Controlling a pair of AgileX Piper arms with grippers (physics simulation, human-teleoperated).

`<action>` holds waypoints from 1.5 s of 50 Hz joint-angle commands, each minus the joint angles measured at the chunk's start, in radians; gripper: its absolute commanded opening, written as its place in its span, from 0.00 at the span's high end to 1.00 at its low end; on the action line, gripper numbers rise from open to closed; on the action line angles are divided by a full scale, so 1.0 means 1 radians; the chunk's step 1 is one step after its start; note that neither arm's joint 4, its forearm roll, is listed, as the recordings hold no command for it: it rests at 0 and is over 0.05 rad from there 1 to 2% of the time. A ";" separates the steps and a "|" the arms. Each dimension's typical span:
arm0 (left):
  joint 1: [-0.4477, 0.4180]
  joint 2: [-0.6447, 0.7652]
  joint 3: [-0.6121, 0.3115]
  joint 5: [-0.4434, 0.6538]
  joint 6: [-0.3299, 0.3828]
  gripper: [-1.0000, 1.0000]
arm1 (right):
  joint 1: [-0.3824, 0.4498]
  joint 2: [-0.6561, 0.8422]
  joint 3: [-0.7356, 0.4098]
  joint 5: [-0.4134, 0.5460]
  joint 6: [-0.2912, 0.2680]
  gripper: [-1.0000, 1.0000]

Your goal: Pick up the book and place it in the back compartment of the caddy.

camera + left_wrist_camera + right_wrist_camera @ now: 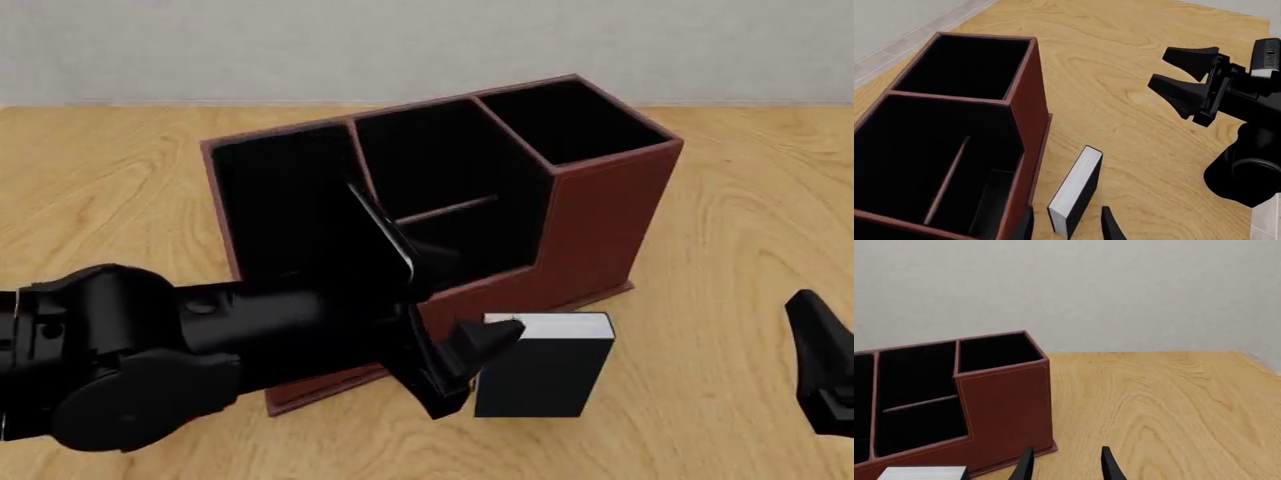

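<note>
My left gripper (461,372) is open w/ the book (543,365) between its fingers, not held yet; closing off-centre could tip it toward the caddy (594,235) beside.

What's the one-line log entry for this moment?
phase: grasp approach | left gripper: open, fingers astride book | book: upright on table beside caddy | right gripper: open, idle | back compartment: no book
</note>
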 commanded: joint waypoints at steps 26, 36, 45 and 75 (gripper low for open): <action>-0.026 0.189 -0.002 -0.109 -0.011 0.00 | 0.000 -0.003 0.000 0.003 0.000 0.00; -0.021 0.203 -0.005 -0.108 0.008 0.00 | 0.000 0.015 0.002 -0.013 0.004 0.00; -0.019 0.219 0.000 -0.129 0.001 0.00 | 0.000 0.018 0.002 -0.016 0.004 0.00; 0.001 0.271 -0.013 -0.136 -0.012 0.00 | 0.000 0.000 0.001 -0.002 -0.001 0.00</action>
